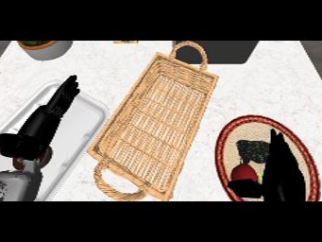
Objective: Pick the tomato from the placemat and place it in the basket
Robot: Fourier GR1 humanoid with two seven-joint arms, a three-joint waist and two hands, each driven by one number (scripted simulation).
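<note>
The red tomato (pixel 243 172) lies on the oval placemat (pixel 304 156) with a dark red rim at the lower right. My right hand (pixel 282 168) stands over the mat just right of the tomato, fingers straight and pointing away, thumb (pixel 248 190) low beside the tomato's near side. Whether the hand touches the tomato I cannot tell. The long wicker basket (pixel 156 123) with a handle at each end lies slanted across the counter's middle, with nothing in it. My left hand (pixel 41 125) rests open at the left, fingers straight, over a tray.
A white tray (pixel 87 113) lies under the left hand. At the back stand a grey bowl (pixel 46 48) with a brown inside and a dark box (pixel 226 51) behind the basket's far handle. A small yellow thing (pixel 125 41) shows at the top edge.
</note>
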